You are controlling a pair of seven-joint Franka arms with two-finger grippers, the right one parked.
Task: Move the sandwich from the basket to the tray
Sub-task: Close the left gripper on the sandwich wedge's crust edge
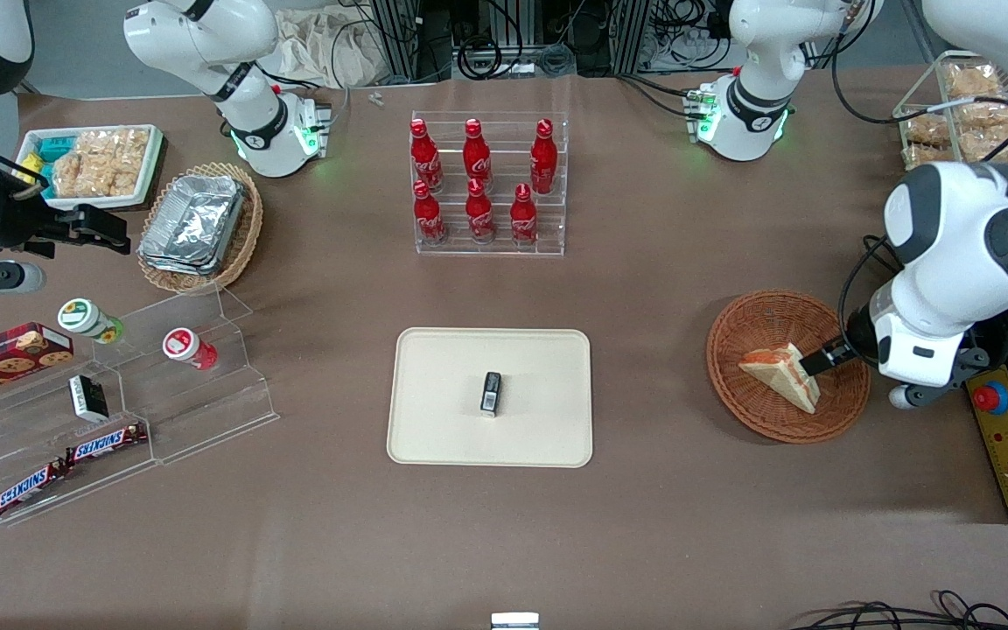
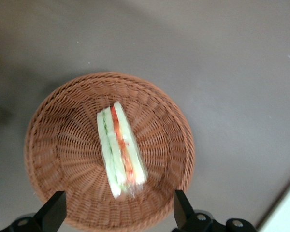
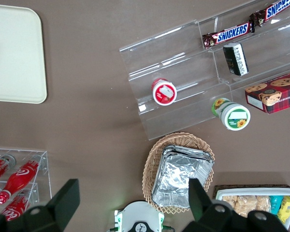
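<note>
gripper [image 2: 117, 212] above basket [image 2: 63, 145], fingers wide apart, holding nothing | wrist view shows sandwich [image 2: 121, 150] filling edge, between fingertips | tray [image 1: 434, 437] well apart, bare tabletop [image 1: 644, 367] between

Rough woven wicker basket [image 2: 63, 145], glossy clear-wrapped sandwich [image 2: 121, 147], matt tray [image 1: 443, 385].
</note>
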